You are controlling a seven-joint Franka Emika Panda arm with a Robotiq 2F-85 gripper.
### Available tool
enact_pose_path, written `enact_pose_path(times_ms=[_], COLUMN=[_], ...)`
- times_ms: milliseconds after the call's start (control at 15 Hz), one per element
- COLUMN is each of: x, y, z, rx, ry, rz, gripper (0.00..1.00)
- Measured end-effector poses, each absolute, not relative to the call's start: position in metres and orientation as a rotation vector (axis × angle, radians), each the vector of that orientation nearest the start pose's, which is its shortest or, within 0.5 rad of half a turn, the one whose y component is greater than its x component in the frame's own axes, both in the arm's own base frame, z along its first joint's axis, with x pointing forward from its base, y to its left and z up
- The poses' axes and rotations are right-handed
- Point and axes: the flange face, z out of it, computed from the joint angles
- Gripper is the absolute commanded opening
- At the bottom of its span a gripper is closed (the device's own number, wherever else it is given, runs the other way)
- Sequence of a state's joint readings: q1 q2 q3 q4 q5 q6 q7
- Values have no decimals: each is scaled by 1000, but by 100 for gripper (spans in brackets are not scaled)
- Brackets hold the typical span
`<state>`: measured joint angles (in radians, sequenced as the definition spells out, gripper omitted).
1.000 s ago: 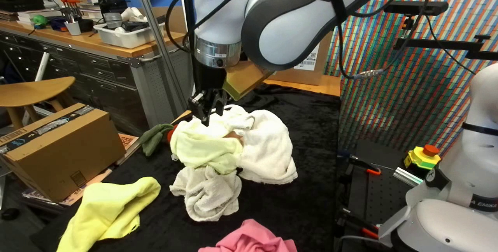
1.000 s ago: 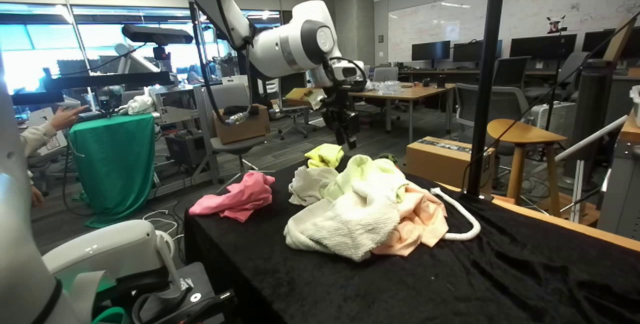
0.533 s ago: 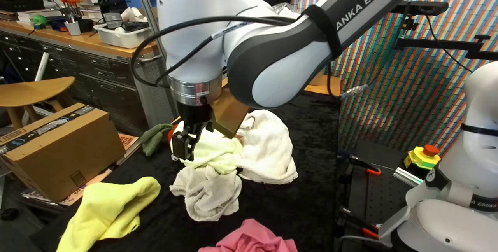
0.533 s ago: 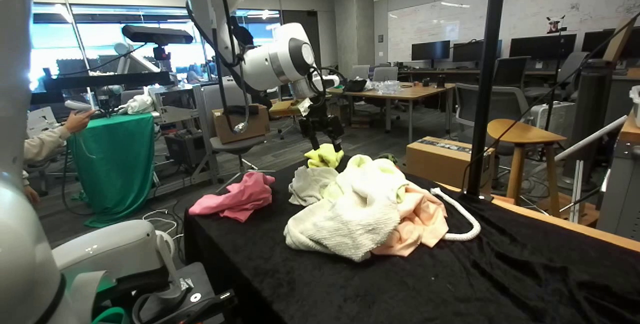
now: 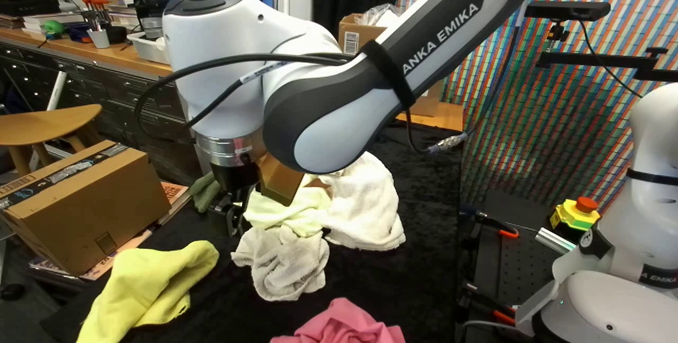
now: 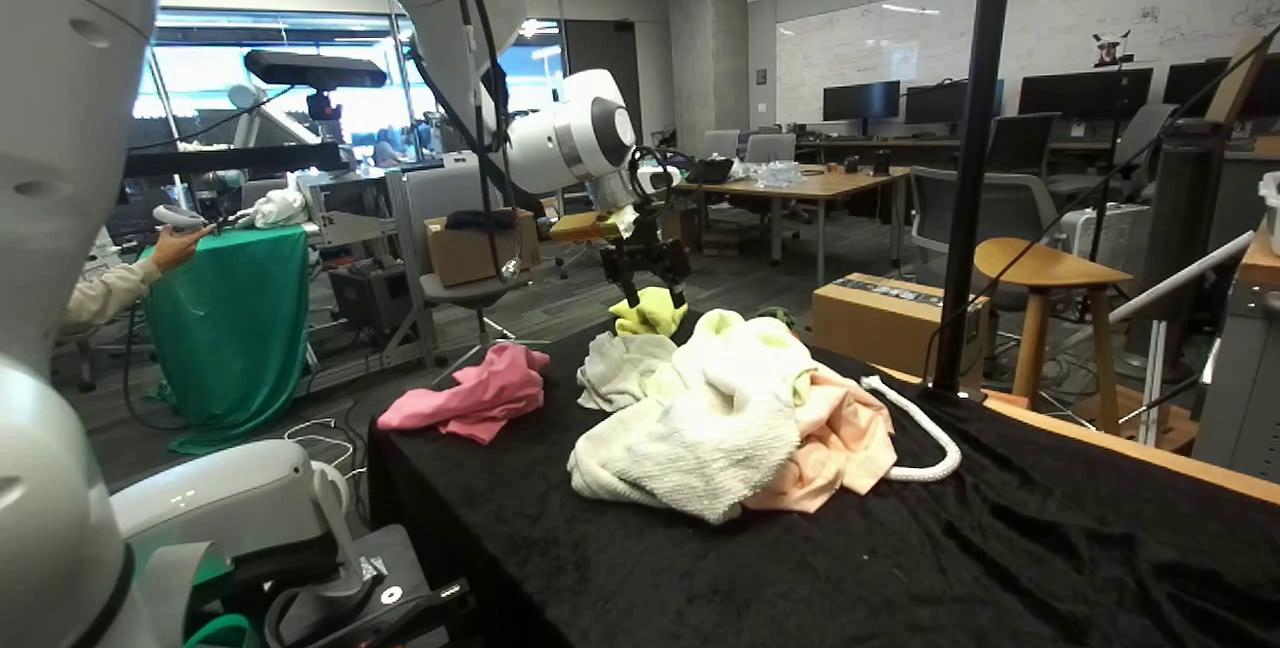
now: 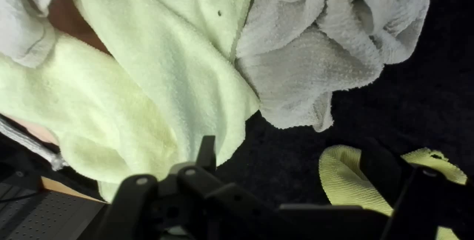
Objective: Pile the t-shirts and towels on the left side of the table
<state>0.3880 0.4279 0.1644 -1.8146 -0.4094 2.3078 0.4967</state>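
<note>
My gripper (image 6: 655, 300), jaws spread wide, holding nothing, above the black table (image 6: 800, 573), pale-green towel (image 5: 291, 210), white towel (image 5: 365, 205) and peach cloth (image 6: 840, 438) heaped together, greyish towel (image 5: 288, 266) touching them, yellow towel (image 5: 151, 285) and pink cloth (image 6: 475, 398) apart.

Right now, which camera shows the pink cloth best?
An exterior view, where the pink cloth shows whole with nothing in front. In an exterior view with the yellow cloth in the foreground, the picture's bottom edge cuts the pink one off. The wrist view shows none of it.

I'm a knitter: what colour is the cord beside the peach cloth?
The cord is white, clearest in an exterior view.
</note>
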Motion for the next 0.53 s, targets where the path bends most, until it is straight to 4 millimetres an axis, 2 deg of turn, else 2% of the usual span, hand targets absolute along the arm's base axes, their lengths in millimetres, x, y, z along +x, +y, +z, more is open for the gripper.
enact_pose_path(times_ms=[533], x=[585], y=[359], z=[301], rx=[-3108], ry=[-804], rz=[-167], gripper=[100])
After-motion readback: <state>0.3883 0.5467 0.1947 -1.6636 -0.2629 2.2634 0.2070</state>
